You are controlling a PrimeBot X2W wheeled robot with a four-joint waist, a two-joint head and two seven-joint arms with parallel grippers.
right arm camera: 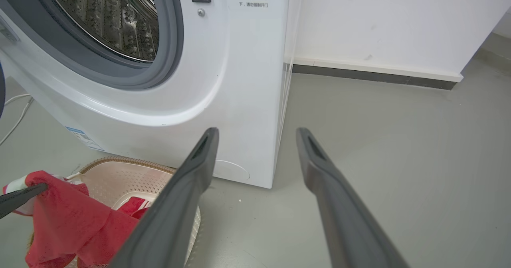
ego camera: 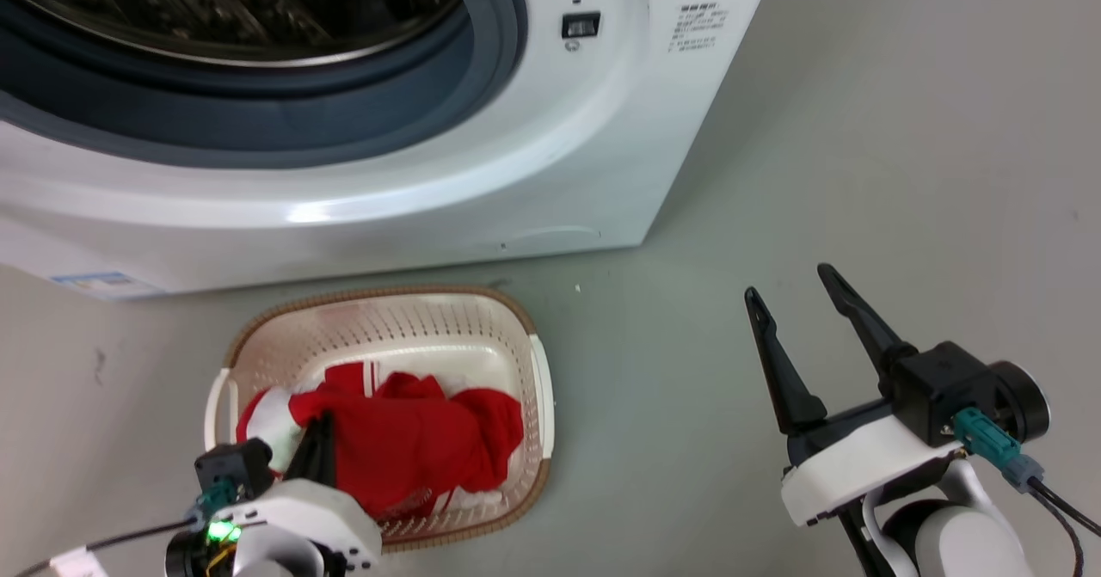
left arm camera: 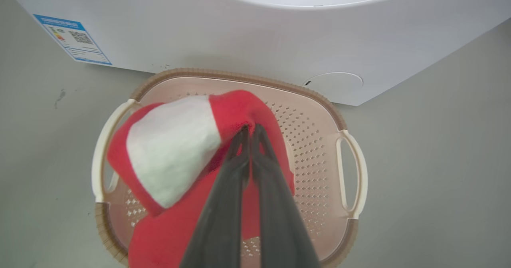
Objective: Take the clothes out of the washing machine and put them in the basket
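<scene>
My left gripper (left arm camera: 250,129) is pinched shut on a fold of the red clothes (left arm camera: 171,148). It holds that fold lifted above the basket (left arm camera: 351,168), and the rest of the fabric is heaped inside. My right gripper (ego camera: 790,283) hovers to the basket's right over the grey floor (ego camera: 903,147), fingers spread wide and gripping nothing. Just behind the basket's far rim stands the washing machine (ego camera: 516,173), its grey-rimmed port showing the steel drum (ego camera: 215,1).

The head camera looks steeply down; the wrist cameras sit lower, the left one closest. All share the basket (ego camera: 372,294) and the washing machine (ego camera: 430,207).
</scene>
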